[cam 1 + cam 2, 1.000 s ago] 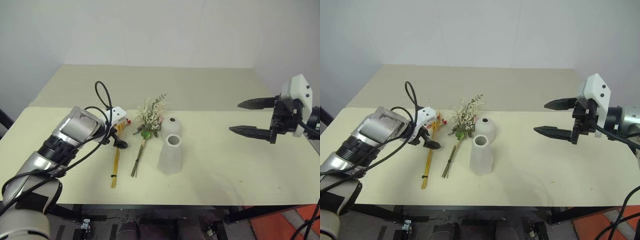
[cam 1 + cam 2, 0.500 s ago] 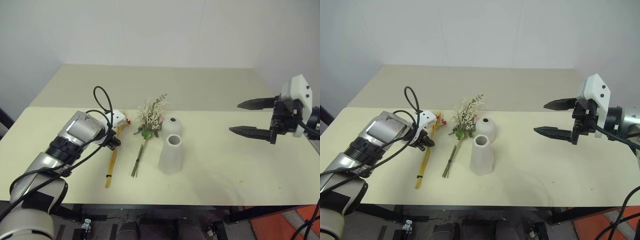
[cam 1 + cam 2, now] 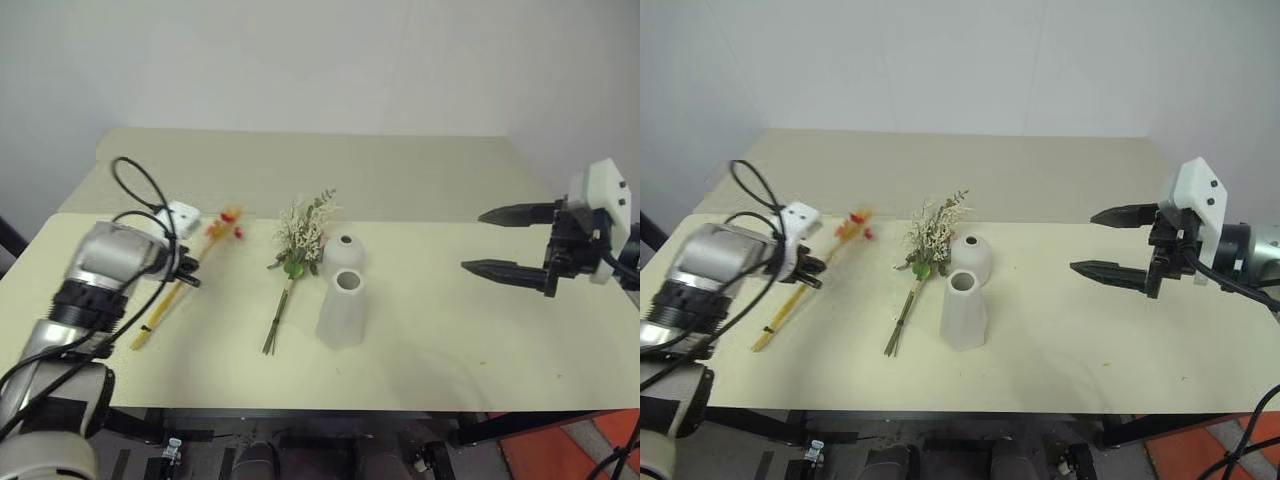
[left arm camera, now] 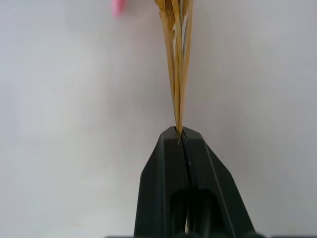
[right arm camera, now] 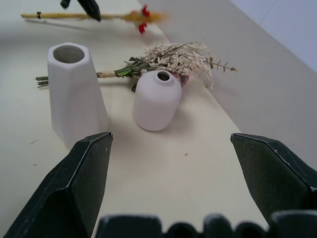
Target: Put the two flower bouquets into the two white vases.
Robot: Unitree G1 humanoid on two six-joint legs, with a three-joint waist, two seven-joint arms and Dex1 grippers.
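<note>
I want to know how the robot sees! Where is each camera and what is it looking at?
Left and right eye views: on the head, looking down at the table; both arms show.
Left wrist view: along the shut left gripper, pinching the slim bouquet.
Right wrist view: between the open right gripper, facing the tall vase, round vase and bushy bouquet.
Shared: eye views and right wrist view show both vases.

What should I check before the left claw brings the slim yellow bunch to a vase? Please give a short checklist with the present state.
1. Left claw shut on slim bunch: ok.
2. Grip firm enough for the carry: cannot tell.
3. Round vase and cone vase upright, mouths free: ok.
4. Bushy bunch lies on the table beside the vases, apart from the slim bunch: ok.
5. Right claw open, away from the vases: ok.
</note>
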